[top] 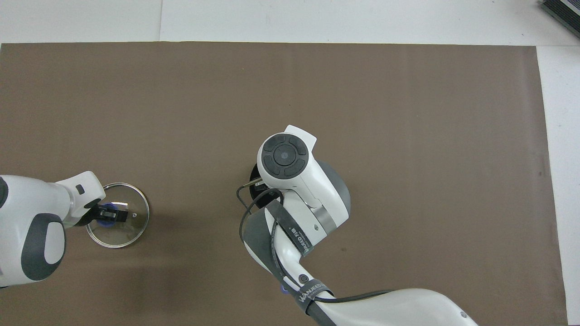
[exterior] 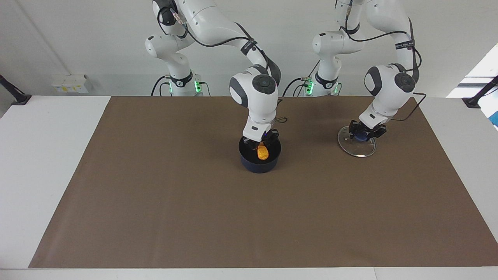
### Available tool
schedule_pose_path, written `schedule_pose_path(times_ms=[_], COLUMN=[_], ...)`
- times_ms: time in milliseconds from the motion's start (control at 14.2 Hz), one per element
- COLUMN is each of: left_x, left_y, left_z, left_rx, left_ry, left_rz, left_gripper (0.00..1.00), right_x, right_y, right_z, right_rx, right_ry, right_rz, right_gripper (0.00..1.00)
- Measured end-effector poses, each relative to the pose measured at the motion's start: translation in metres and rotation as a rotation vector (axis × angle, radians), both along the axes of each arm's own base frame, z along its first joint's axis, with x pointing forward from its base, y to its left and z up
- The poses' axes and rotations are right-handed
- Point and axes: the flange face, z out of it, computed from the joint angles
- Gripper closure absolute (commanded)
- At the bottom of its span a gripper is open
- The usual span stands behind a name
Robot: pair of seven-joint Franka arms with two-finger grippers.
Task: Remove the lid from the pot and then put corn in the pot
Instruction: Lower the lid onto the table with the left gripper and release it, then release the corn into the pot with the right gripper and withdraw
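The corn (exterior: 263,152) is a short orange-yellow cob with a bumpy skin, standing on end and tilted a little inside the pot (exterior: 260,162). The pot is a small dark navy saucepan with a black inside, sitting near the middle of the brown mat (exterior: 194,202); its handle is hidden in the facing view, and in the overhead view the right arm's wrist covers nearly all of it, leaving only a dark sliver of rim (top: 254,174). The right gripper (exterior: 261,142) reaches down into the pot's mouth with its fingers at the cob's upper end; whether they are clamped on it or have let go cannot be told.

The lid (exterior: 356,146) is a round clear glass disc with a thin metal rim and a blue knob, lying flat on the mat toward the left arm's end of the table, well apart from the pot and at about the same distance from the robots. The left gripper (exterior: 367,131) is down on it, its black fingers opening around the blue knob (top: 108,213).

The mat covers most of the white table (exterior: 46,163). The stretch of mat farther from the robots than the pot and lid lies bare out to its edge, and so does the stretch toward the right arm's end of the table
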Motion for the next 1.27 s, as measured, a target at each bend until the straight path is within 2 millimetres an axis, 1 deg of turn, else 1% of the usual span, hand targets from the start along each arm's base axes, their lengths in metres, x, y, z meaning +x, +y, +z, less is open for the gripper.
schedule_pose_path(times_ms=[71,141,212,283,353,424,495,565,707,848,918,989,1060,1130,1201,1272], left_x=[0.003,0.006,0.011,0.017,0.023,0.031,0.038,0.046,0.06,0.073,0.081,0.089,0.096,0.103,0.107,0.109], left_y=[0.0,0.0,0.0,0.001,0.0,-0.001,-0.002,-0.004,-0.01,-0.019,-0.021,-0.023,-0.024,-0.025,-0.025,-0.025], left_z=[0.003,0.006,0.009,0.013,0.018,0.025,0.035,0.046,0.073,0.106,0.124,0.14,0.154,0.167,0.178,0.189], left_rx=[0.0,0.001,0.001,0.001,0.001,0.002,0.002,0.002,0.0,-0.002,-0.003,-0.004,-0.005,-0.005,-0.005,-0.005], left_ry=[-0.007,-0.015,-0.024,-0.034,-0.047,-0.063,-0.08,-0.095,-0.109,-0.095,-0.086,-0.078,-0.071,-0.068,-0.061,-0.052], left_rz=[0.0,0.0,0.0,0.0,-0.001,-0.002,-0.001,0.006,0.032,0.059,0.074,0.091,0.106,0.115,0.118,0.121], left_gripper=[0.0,0.0,0.0,0.0,0.0,0.0,0.0,0.0,0.0,0.0,0.0,0.0,0.0,0.0,0.0,0.0], right_x=[0.001,0.001,0.001,0.001,0.0,0.0,-0.001,-0.001,-0.001,-0.001,0.001,0.004,0.008,0.013,0.02,0.027], right_y=[-0.001,-0.002,-0.002,-0.002,-0.002,-0.003,-0.003,-0.003,-0.003,-0.002,-0.004,-0.009,-0.018,-0.033,-0.054,-0.078], right_z=[0.0,0.0,-0.001,-0.002,-0.004,-0.005,-0.007,-0.008,-0.008,-0.004,0.003,0.014,0.03,0.048,0.07,0.092], right_rx=[0.002,0.002,0.001,0.0,-0.001,-0.002,-0.003,-0.003,-0.003,0.001,0.006,0.011,0.016,0.02,0.025,0.033], right_ry=[-0.002,-0.003,-0.001,0.001,0.003,0.004,0.005,0.006,0.007,0.0,-0.008,-0.018,-0.027,-0.033,-0.039,-0.047], right_rz=[0.0,0.002,0.004,0.004,0.004,0.004,0.004,0.004,0.005,0.005,0.001,-0.008,-0.024,-0.046,-0.077,-0.115], right_gripper=[0.91,0.68,0.42,0.24,0.2,0.12,0.07,0.0,0.0,0.0,0.0,0.0,0.0,0.0,0.0,0.0])
